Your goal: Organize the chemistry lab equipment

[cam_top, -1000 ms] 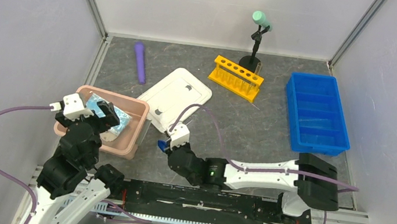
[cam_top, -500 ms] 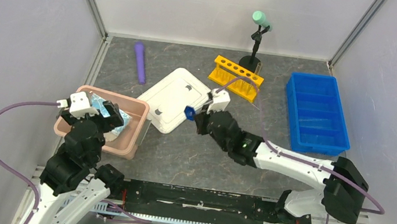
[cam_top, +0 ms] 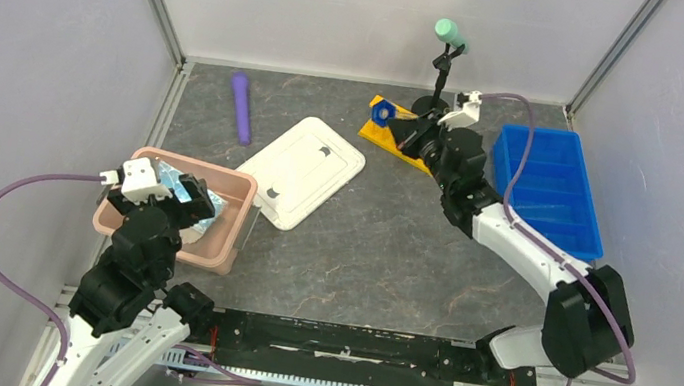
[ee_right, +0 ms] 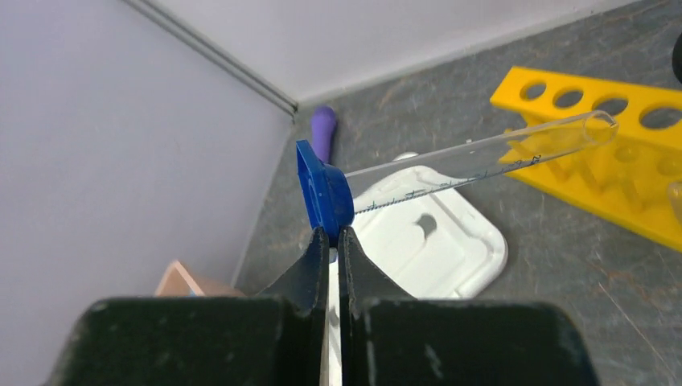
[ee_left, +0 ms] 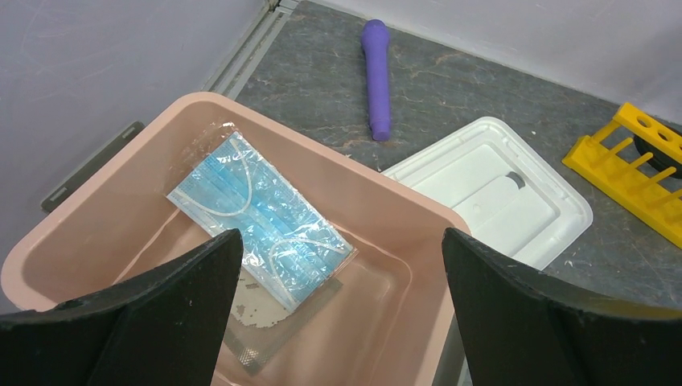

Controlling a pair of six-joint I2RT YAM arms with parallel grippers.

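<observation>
Our right gripper [ee_right: 328, 235] pinches the blue-capped clear tube [ee_right: 474, 157] by the yellow holed rack [ee_right: 635, 197] at the tabletop's [cam_top: 381, 249] far edge; next we should stand it upright.

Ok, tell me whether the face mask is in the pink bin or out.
In. The face mask, in a clear wrapper, lies slanted inside the pink bin, below its rim.

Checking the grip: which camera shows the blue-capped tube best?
Right wrist: the tube spans the frame, its blue cap pinched by the right gripper. The top view shows only the small cap above the yellow rack; the left wrist misses it.
</observation>
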